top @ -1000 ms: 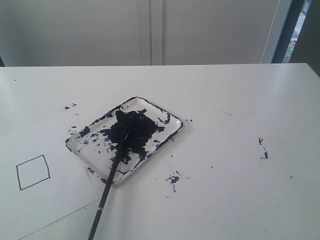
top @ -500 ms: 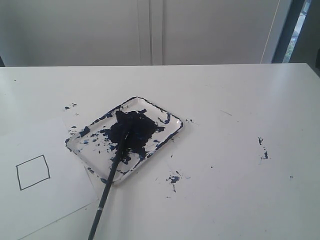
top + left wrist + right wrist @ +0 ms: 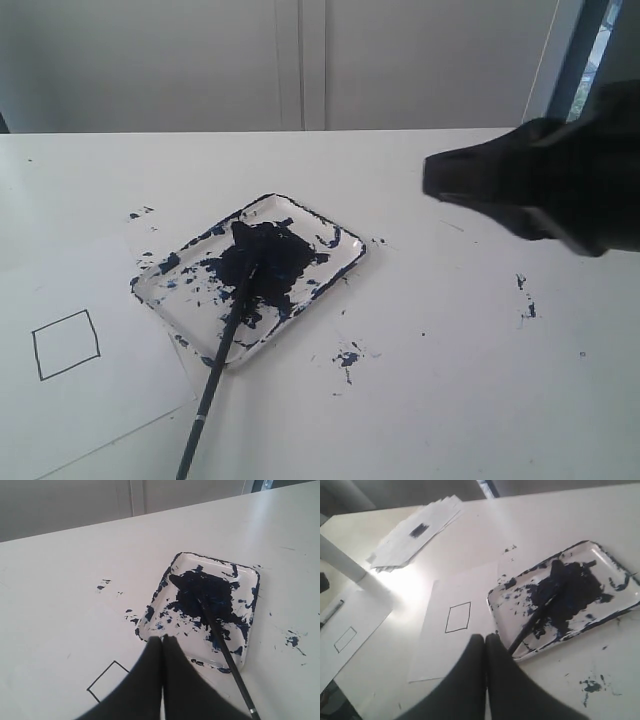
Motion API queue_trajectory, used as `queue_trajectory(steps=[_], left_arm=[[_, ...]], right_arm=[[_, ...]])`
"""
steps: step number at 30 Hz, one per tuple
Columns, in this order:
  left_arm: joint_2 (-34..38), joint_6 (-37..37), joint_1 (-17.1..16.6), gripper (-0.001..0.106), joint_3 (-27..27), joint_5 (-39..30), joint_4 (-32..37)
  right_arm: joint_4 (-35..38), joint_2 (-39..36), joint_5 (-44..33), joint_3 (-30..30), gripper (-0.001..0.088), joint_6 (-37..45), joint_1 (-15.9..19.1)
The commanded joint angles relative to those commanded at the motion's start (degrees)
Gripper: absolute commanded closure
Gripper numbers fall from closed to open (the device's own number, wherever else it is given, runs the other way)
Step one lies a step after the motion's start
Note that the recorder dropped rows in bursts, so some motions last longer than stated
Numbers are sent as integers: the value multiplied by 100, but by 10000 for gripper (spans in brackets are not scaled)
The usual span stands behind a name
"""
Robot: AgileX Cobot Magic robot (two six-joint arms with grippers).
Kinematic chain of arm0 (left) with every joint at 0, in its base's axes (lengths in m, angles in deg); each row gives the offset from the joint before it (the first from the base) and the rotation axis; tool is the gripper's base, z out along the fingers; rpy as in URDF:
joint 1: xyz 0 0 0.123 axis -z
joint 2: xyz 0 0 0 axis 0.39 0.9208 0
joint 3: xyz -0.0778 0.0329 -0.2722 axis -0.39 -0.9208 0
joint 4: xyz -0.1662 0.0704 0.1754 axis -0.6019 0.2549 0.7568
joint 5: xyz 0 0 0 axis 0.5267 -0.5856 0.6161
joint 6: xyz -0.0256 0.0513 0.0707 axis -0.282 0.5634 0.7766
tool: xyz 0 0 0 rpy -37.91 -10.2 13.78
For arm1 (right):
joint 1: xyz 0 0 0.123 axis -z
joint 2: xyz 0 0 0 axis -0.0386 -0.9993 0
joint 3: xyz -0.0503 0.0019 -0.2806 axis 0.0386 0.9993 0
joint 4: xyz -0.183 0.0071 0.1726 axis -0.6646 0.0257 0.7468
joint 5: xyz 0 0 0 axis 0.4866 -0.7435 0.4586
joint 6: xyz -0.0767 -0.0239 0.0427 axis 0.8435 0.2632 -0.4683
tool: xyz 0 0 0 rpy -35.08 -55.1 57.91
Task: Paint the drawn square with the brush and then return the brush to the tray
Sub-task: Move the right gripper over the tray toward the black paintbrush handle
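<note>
The drawn square (image 3: 66, 344) is a thin black outline on a white sheet, left of the tray (image 3: 345, 262). The tray is smeared with dark blue-black paint. On it lies the brush (image 3: 222, 345), bristles in the paint, handle sticking out over the near rim. My right gripper (image 3: 432, 178) hangs shut and empty above the table, right of the tray. Its wrist view shows the square (image 3: 458, 617), brush (image 3: 530, 628) and tray (image 3: 625, 597) beyond the shut gripper (image 3: 485, 636). My left gripper (image 3: 162, 638) is shut and empty, short of the tray (image 3: 187, 564) and brush (image 3: 226, 652); it partly hides the square (image 3: 109, 680).
Paint splatters (image 3: 347, 358) dot the table (image 3: 480, 400) near the tray and further right (image 3: 526, 300). A stack of papers (image 3: 415, 535), another sheet with a square (image 3: 350, 630) and a white post (image 3: 345, 562) lie off to the side.
My right arm has come into the exterior view from the right, above the table. Brush, tray and square have not moved.
</note>
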Motion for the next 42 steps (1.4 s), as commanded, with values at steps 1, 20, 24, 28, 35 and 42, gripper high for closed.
queue_trajectory(steps=[1,20,24,28,35,42], left_arm=[[0,0,0,1050,0,36,0],[0,0,0,1050,0,33,0],[0,0,0,1050,0,-68,0],[0,0,0,1050,0,-257,64],[0,0,0,1050,0,-256,78],[0,0,0,1050,0,-256,78]], right_arm=[[0,-110,257,-10,868,58,-154],[-1985,-2241,-17,-2357,868,387,-1630],[-1995,-2736,-116,-2812,868,387,-1820],[-2283,-3178,-323,-3117,868,358,-1953],[-2910,-3587,-203,-3212,868,-1125,-2052],[-3009,-4072,-817,-3212,868,-2431,-2092]])
